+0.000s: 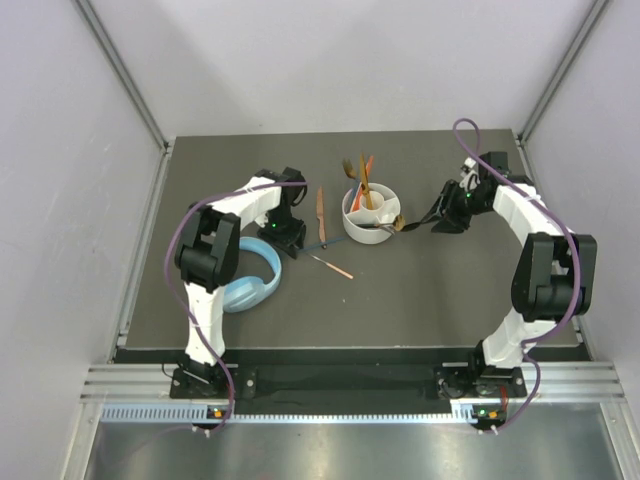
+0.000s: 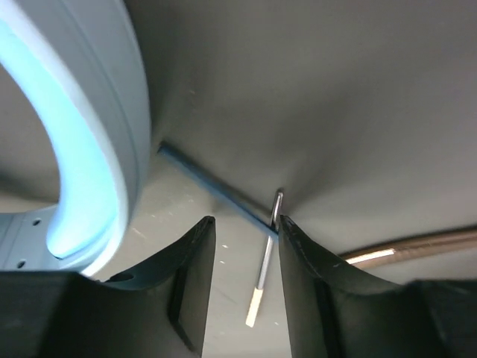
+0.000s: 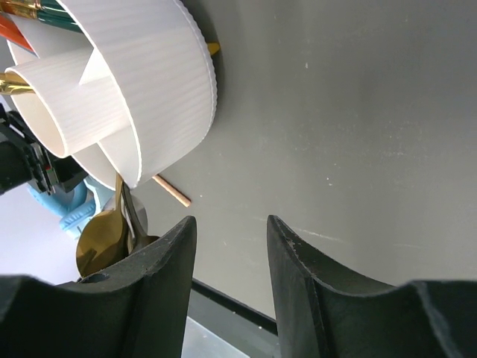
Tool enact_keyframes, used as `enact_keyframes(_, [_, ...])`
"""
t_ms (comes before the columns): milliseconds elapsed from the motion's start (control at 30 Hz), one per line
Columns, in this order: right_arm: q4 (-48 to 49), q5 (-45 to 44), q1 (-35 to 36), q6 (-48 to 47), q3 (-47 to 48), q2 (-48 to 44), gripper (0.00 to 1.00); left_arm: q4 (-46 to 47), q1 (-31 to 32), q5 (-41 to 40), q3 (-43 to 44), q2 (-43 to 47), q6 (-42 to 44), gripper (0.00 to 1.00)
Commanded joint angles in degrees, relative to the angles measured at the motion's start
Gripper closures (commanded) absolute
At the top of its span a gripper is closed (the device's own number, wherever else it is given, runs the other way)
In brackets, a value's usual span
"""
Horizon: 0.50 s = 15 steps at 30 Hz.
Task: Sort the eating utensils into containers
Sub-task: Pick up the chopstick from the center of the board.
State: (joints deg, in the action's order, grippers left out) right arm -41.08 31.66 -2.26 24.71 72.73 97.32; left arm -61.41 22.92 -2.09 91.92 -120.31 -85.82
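The white divided container stands mid-table with orange chopsticks and a gold fork upright in it. My left gripper hangs low over the mat, open. A thin silver-shafted stick with a pale tip lies between its fingers, close to the right finger. A dark teal chopstick crosses just beyond. My right gripper is open at the container's right side with nothing between its fingers. A gold spoon lies just outside its left finger.
Light blue headphones lie right beside my left gripper. A bronze utensil and an orange-tipped chopstick lie on the dark mat between gripper and container. Walls close the sides.
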Motion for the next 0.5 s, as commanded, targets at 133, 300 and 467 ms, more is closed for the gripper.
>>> enact_keyframes(133, [2.14, 1.39, -0.99, 0.51, 1.45, 0.86, 0.57, -6.18, -0.15, -3.45, 2.56, -3.17, -1.46, 0.76])
enact_keyframes(300, [2.06, 1.3, -1.25, 0.69, 1.45, 0.94, 0.57, -5.74, -0.15, -4.5, 3.18, -4.49, 0.83, 1.0])
enact_keyframes(467, [2.06, 1.47, -1.25, 1.22, 1.8, 1.12, 0.57, -4.86, -0.24, -5.65, 7.47, -5.98, 5.47, 1.0])
